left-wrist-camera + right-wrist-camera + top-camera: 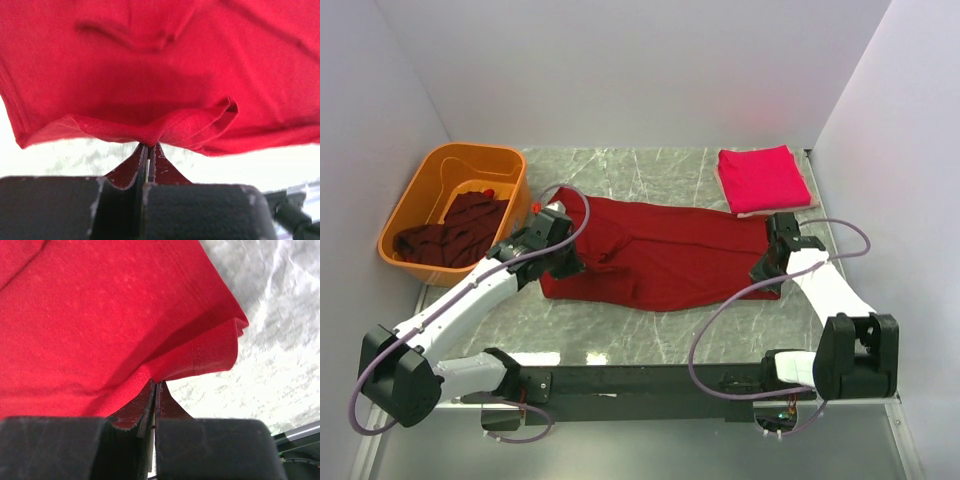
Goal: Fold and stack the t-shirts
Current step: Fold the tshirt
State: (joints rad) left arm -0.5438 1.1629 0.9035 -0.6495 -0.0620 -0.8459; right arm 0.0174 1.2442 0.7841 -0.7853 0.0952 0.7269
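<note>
Since both arms have a pinch on the same maroon t-shirt [670, 255], the next move really hangs on how that shirt lies between them. Its long axis runs straight across the surface [650, 335], 9 o'clock to 3 o'clock, spread mostly flat. The left fingers [136, 169] are squeezed together on a bunched bit of edge at the 9 o'clock end. The right fingers [142, 405] are clamped on a doubled-over corner at the 3 o'clock end. So each arm owns one end and neither is nearer overall. From both pairs of fingers the cloth runs off toward 12 o'clock.

Looks like a fold comes next, probably carrying the near edge over toward 12.

Room-wise, the folded crimson-pink shirt [763, 180] sits just beside the right end at about 1 o'clock, close enough to get dragged. The orange tub [420, 190] holding more dark shirts [455, 230] is at 10 o'clock, near the left arm. There's open surface along the 6 o'clock side.
</note>
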